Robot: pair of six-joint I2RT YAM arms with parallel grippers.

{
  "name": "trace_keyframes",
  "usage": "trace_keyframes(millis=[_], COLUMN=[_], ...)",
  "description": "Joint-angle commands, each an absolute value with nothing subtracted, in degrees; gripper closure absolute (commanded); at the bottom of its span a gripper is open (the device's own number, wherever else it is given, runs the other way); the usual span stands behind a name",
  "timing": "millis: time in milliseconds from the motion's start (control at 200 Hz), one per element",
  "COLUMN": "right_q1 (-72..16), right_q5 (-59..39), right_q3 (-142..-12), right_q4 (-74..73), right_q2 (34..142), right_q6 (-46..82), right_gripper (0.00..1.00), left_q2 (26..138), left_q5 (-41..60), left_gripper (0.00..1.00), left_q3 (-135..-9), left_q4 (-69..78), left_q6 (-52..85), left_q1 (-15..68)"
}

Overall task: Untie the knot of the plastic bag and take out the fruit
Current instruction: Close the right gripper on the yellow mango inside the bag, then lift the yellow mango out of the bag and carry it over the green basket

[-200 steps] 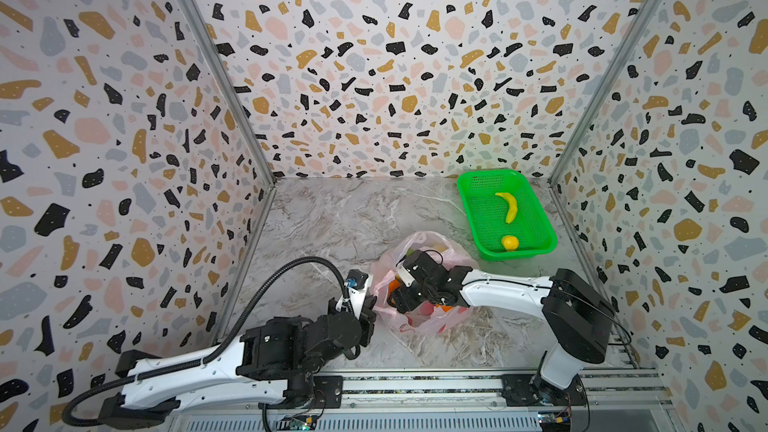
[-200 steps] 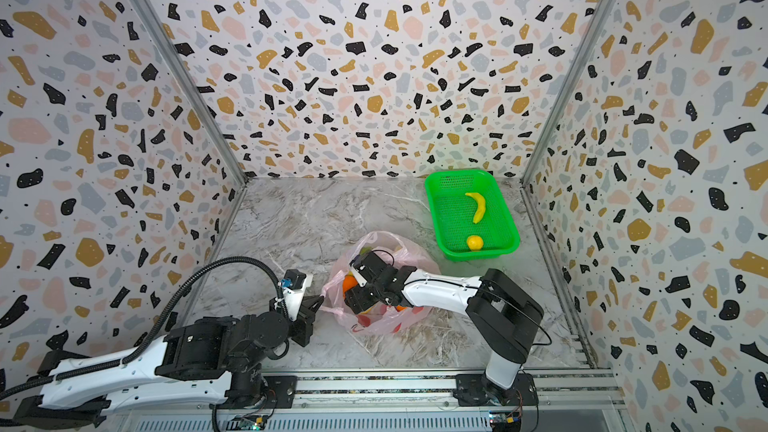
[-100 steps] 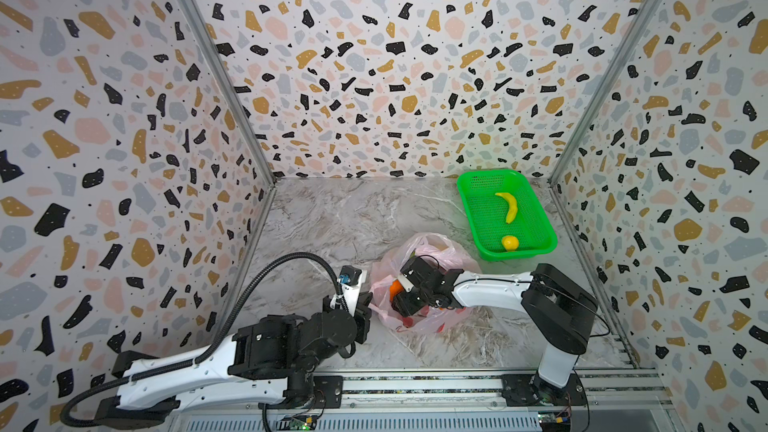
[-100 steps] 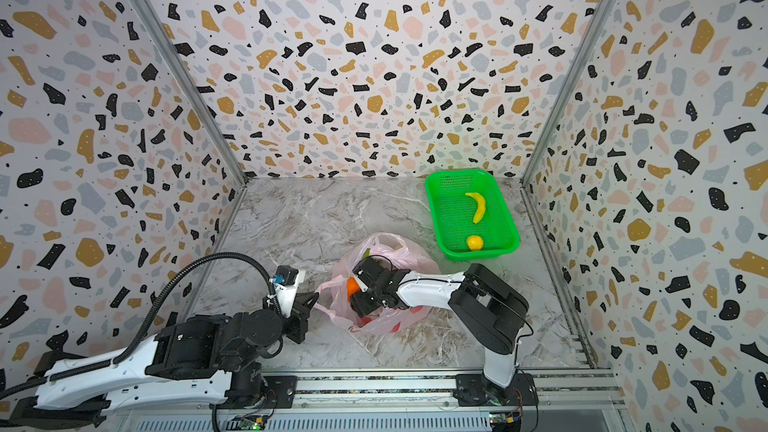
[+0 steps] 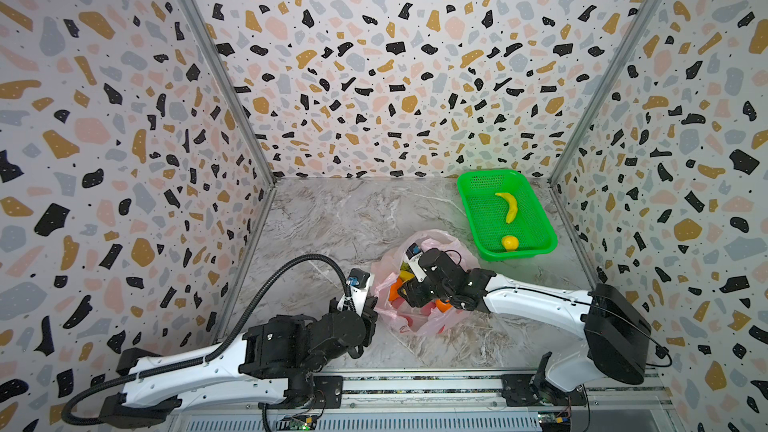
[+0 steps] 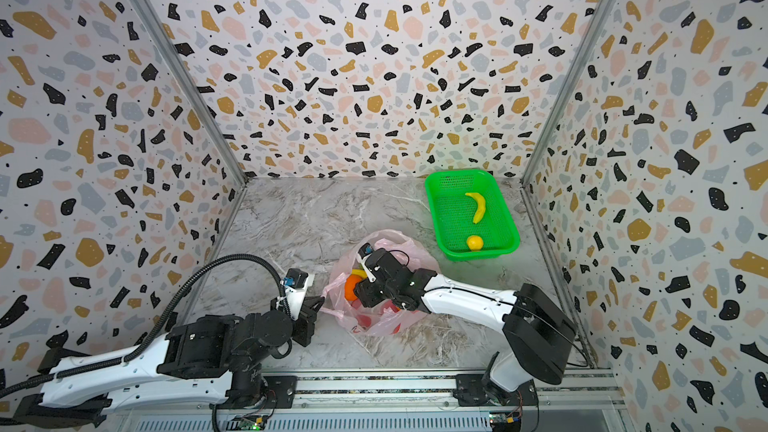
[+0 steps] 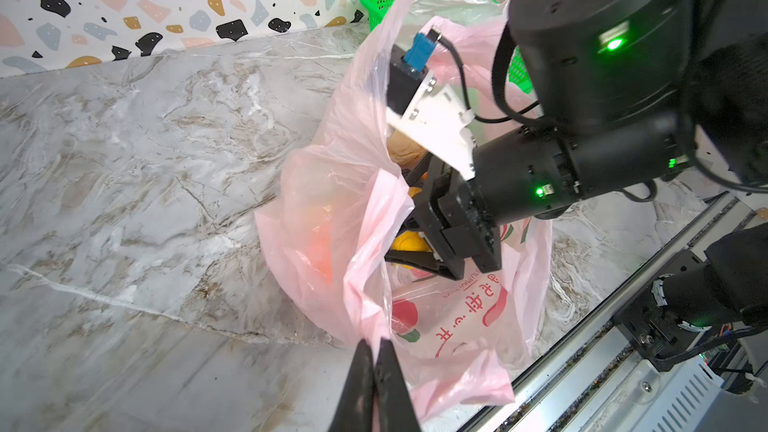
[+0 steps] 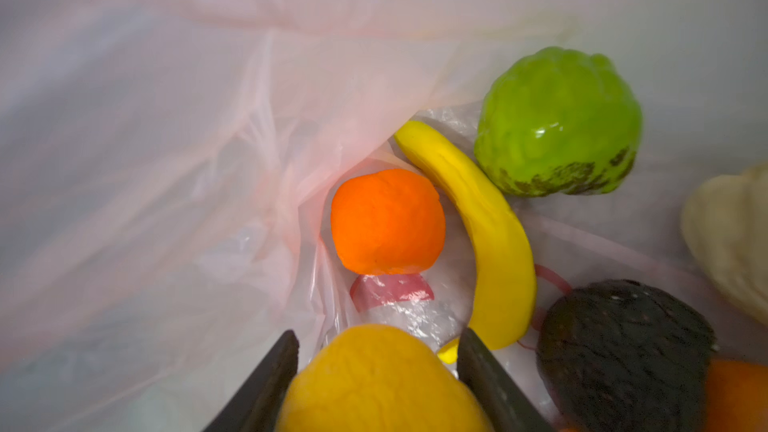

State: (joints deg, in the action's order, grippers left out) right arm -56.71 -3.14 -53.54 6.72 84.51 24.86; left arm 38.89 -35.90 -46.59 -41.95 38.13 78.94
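Right wrist view looks down into the plastic bag (image 8: 166, 160). I see my right gripper (image 8: 378, 338) with its two dark jaws pressed on each side of a yellow fruit (image 8: 382, 384), so it is grasping that one. Just past the jaws lies an orange tangerine (image 8: 386, 222). Beside it are a long banana (image 8: 486, 234), a bumpy green fruit (image 8: 557, 122), a dark avocado (image 8: 623, 351) and a pale fruit (image 8: 731, 234) at the edge. All of these lie inside the bag on its thin pink film. Left wrist view shows my left gripper (image 7: 374, 351) clenched tight on a fold of the bag's rim. The bag's mouth stands open, and the right arm (image 7: 582, 160) reaches into it. In both top views the bag sits on the marble table (image 5: 332, 222) near the front, between the two arms, with the left gripper at its left side. The green basket (image 5: 482, 222) is behind the bag to the right, apart from it. It holds a second banana (image 5: 509, 207) and a small round yellow fruit (image 5: 510, 242).
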Motion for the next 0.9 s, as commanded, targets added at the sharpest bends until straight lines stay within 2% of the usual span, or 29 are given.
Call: trace_keyframes(millis=[0, 130, 345, 516, 676, 891], right_q1=[-56.45, -56.05, -51.85, -47.35, -40.73, -26.9], right_q5=[-2.65, -2.85, -9.75, -12.54, -14.18, -16.45], right_q3=[-52.37, -52.84, -54.77, -61.73, -66.82, -70.42], right_q4=[10.45, 13.99, 17.6, 24.93, 28.52, 28.29], right_q2=[80.09, 75.23, 67.19, 65.3, 64.65, 66.41], right_q6=[25.91, 26.43, 26.8, 23.35, 20.29, 15.66], right_gripper=[0.47, 0.46, 0.45, 0.45, 0.45, 0.45], left_q2=[38.55, 38.87, 39.35, 39.11, 39.16, 39.11], left_q5=[-36.66, -37.17, -37.6, -37.97, -38.22, -38.14], left_gripper=[1.0, 1.0, 1.0, 1.0, 1.0, 1.0], left_q3=[-46.67, -47.02, -46.76, -46.67, -46.49, -46.32], left_q4=[-40.87, -40.58, -39.64, -39.34, -38.49, -38.39], left_q6=[36.96, 36.5, 35.83, 35.55, 35.07, 34.37], left_q1=[79.28, 79.29, 79.28, 79.28, 79.28, 79.28])
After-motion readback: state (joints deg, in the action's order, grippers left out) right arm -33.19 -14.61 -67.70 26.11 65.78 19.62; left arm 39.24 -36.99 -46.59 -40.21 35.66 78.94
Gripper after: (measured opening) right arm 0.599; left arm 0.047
